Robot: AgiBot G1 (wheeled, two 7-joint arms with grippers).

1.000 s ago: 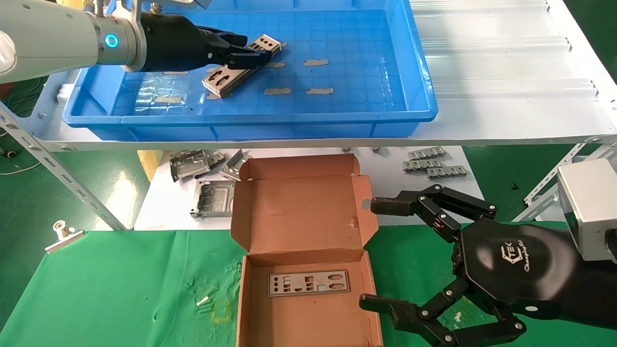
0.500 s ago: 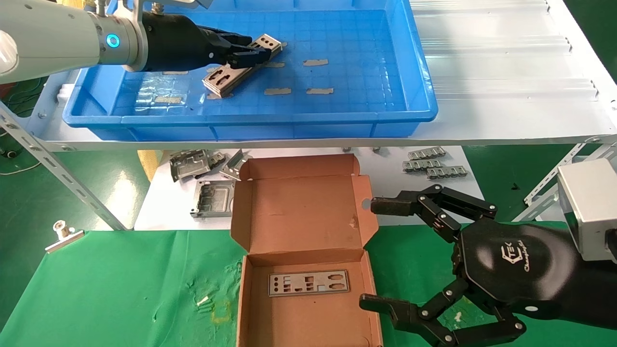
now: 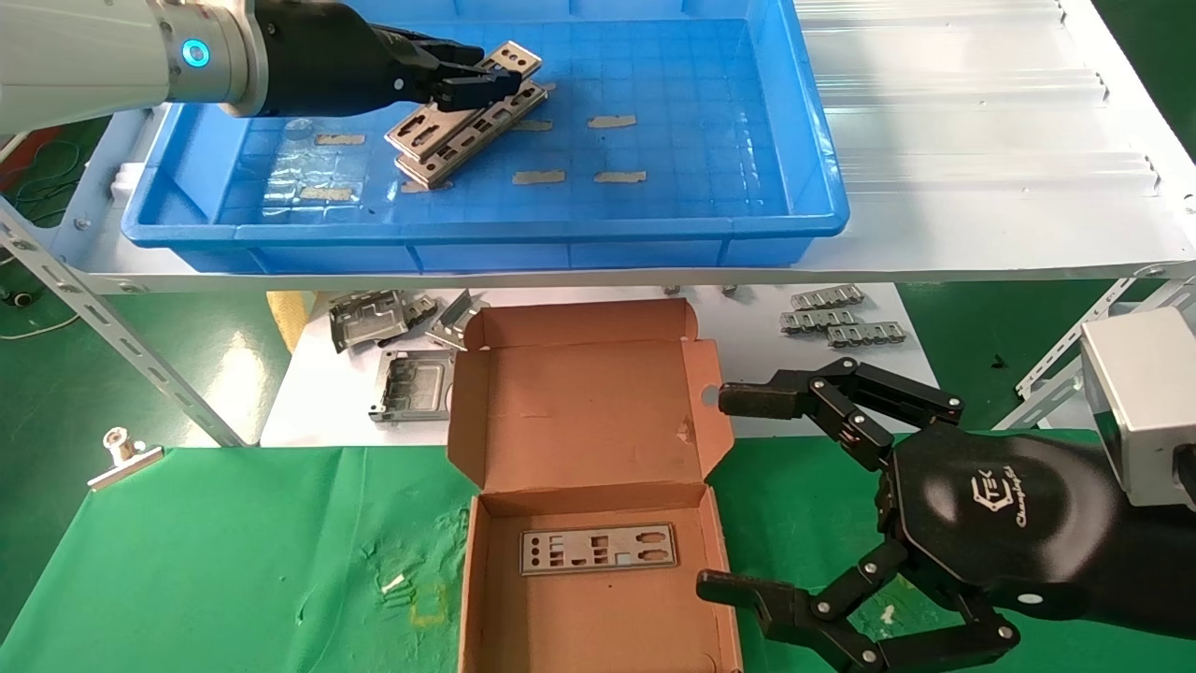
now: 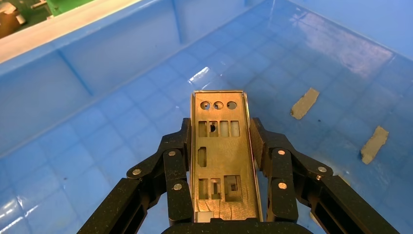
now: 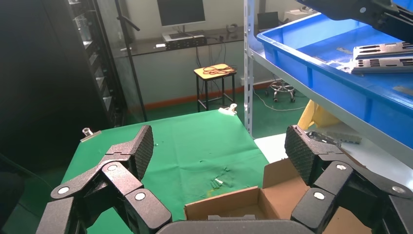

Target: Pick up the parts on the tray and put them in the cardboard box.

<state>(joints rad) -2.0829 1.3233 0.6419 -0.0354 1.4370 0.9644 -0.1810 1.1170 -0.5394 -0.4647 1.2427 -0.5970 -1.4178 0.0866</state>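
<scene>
Green cloth covers the lower worktop (image 3: 215,551), and a white shelf above it carries the blue tray (image 3: 710,201). Over the tray's far left part, the left gripper (image 3: 481,86) has its fingers (image 4: 178,165) closed on the long edges of one part (image 4: 221,156): a thin silver-grey plate with three round holes near its far end and square cut-outs along its length, held between the fingers and raised off the tray floor. Just below the fingers a second part (image 3: 467,140) lies flat on the grid floor, with scraps of beige tape (image 3: 612,121) beyond the fingertips. The cardboard box (image 3: 579,439) sits open on the green cloth, one plate (image 3: 598,548) already lying inside. The right gripper (image 3: 724,495) hovers beside the box's right wall, fingers (image 5: 134,151) spread wide and holding nothing. Grey folded brackets (image 3: 374,318) and slotted strips (image 3: 841,318) lie on a white board behind the box. A metal clip (image 3: 121,453) rests at the cloth's left edge.
</scene>
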